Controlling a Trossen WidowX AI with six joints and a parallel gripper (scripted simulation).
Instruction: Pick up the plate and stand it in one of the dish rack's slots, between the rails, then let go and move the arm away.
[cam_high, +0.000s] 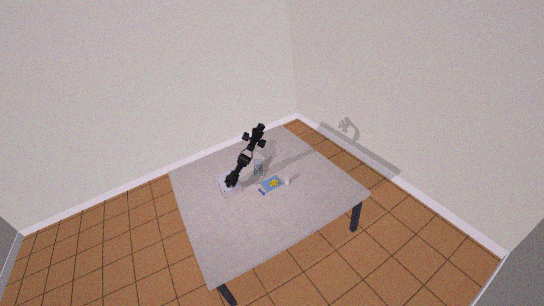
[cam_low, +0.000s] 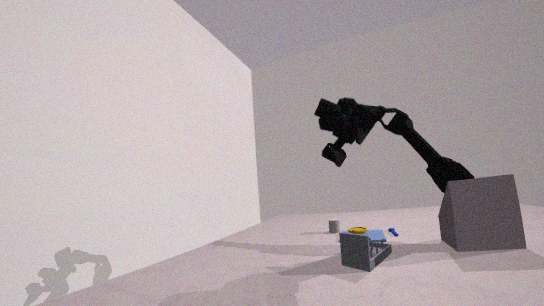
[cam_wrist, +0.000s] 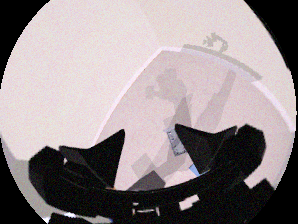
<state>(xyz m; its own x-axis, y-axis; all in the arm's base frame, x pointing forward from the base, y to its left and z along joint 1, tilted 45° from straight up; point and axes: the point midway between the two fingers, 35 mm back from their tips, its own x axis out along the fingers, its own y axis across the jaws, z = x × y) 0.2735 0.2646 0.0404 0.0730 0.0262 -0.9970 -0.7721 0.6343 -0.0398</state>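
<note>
- The black parallel-jaw gripper hangs high above the grey table top, jaws spread with nothing between them; open air lies all around it.
- Below it, the grey box-like dish rack is the tallest obstacle on the table.
- At the rack's 12 o'clock in the exterior view, a flat yellow round plate lies on a blue mat, open from above.
- A small grey cylinder cup stands at the rack's 11 o'clock, apart from it.
</note>
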